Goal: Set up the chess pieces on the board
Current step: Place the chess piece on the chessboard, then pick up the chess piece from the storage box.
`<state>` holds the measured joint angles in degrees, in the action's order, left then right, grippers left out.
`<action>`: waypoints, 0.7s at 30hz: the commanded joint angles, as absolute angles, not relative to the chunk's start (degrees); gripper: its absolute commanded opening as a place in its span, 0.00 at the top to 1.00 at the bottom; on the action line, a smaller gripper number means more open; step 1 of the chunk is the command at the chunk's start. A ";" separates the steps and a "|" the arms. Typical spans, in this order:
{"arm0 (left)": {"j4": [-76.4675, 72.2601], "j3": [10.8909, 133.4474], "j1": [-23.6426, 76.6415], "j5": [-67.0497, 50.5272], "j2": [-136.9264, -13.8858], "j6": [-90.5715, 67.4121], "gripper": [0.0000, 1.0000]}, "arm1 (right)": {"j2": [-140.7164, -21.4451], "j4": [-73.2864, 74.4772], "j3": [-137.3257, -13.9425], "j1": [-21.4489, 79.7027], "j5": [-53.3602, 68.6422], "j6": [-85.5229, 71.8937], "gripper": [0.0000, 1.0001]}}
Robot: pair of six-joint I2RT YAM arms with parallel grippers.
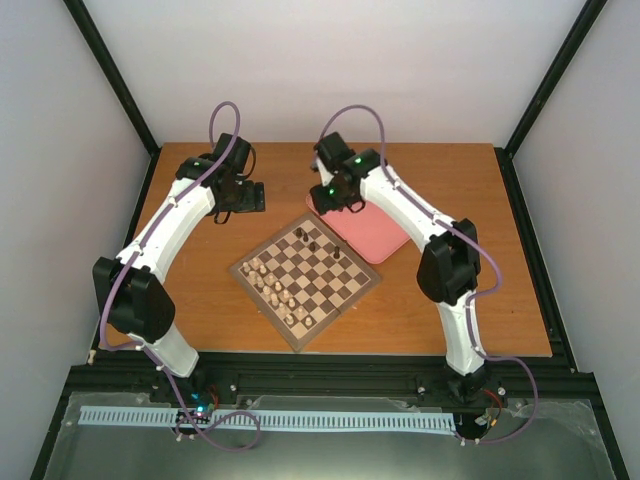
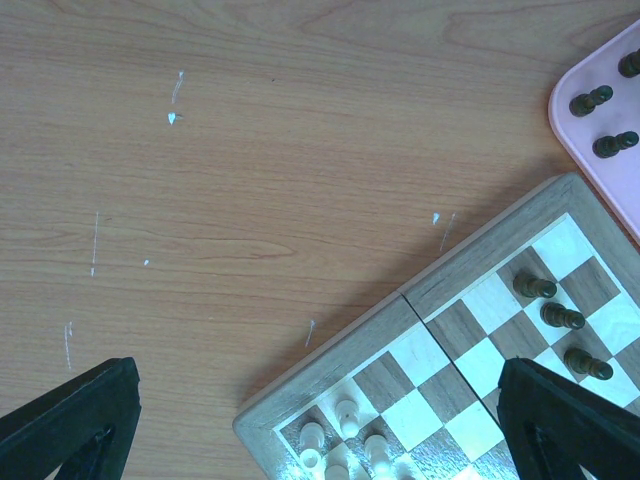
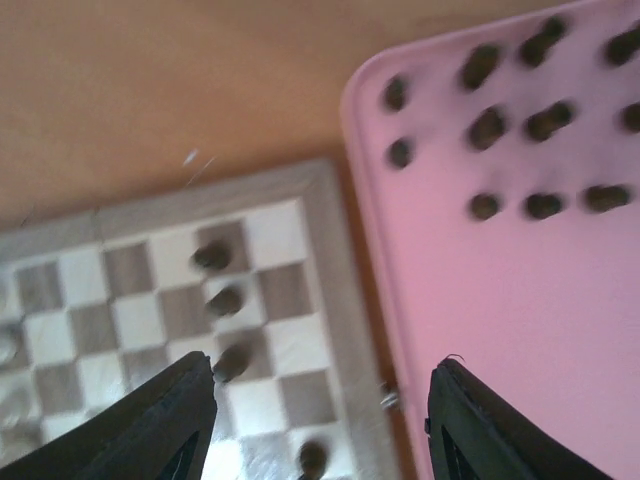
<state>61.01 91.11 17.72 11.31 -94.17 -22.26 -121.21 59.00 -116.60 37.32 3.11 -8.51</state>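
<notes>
chess pieces (image 3: 487,128) blurred blobs in R wrist view, pink tray (image 1: 375,240) part-hidden by R arm (image 1: 400,200), board (image 2: 330,362) cropped

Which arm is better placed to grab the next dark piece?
Right: the right tool hangs open by the pink tray, near the dark chess pieces; the left tool is over the table.

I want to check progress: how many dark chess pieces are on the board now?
4. Three dark chess pieces are in a line near the board edge beside the pink tray; the fourth is further along it. Others may be hidden from view.
</notes>
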 commanded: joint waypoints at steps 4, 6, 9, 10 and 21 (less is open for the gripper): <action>60.81 91.76 17.23 11.54 -93.40 -22.27 0.00 | -132.81 62.22 -130.69 31.00 -1.71 -10.89 0.45; 60.90 91.92 17.23 11.59 -93.42 -22.16 0.00 | -135.44 61.83 -133.11 29.37 -1.55 -11.72 0.47; 61.31 92.34 17.18 11.92 -93.76 -22.06 0.00 | -137.91 60.20 -133.36 27.74 -0.83 -11.58 0.50; 61.39 92.45 17.22 11.99 -93.87 -21.97 0.00 | -138.59 59.95 -133.40 27.57 -0.46 -11.09 0.51; 61.44 93.21 17.23 11.51 -95.33 -22.17 0.00 | -140.39 58.94 -131.76 27.66 3.62 -9.49 0.54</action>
